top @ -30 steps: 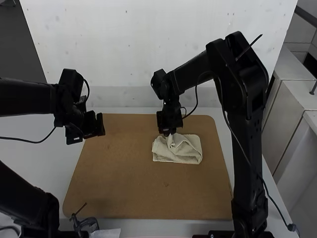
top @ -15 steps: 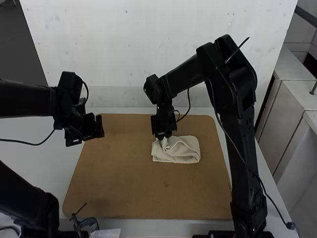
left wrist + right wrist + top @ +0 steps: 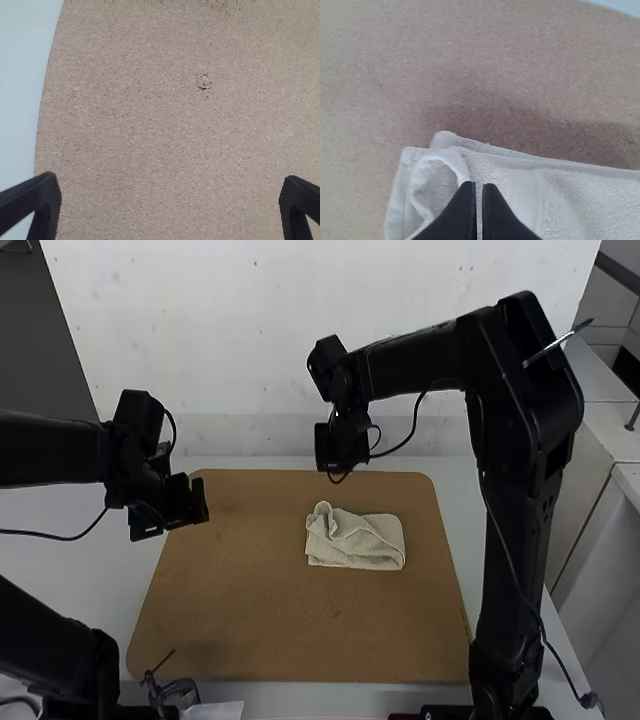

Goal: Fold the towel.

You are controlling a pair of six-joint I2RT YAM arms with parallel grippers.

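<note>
right gripper [image 3: 479,186] empty, towel [image 3: 362,548] compact but untidy

the right gripper's 2 fingers are drawn nearly together, a thin slit between them, with nothing held. it is raised clear of the cloth, by the far left part of it as seen in the high view.

the towel lies to the right of the middle on the brown board [image 3: 240,610], folded into a small, rough rectangle. its near edge is fairly straight, but the far left corner stands up in a rumpled loop, and a loose diagonal fold slants across the top.

farther left, the left gripper [image 3: 170,177] hangs over the board with its 2 fingers wide apart, holding nothing, well away from the cloth.

the step in hand looks like a late fold, or the tidying of it. the next move likely calls for opening the right gripper, taking only the raised top layer and laying it flat. pinching too deep could drag the lower layers and undo the fold.
</note>
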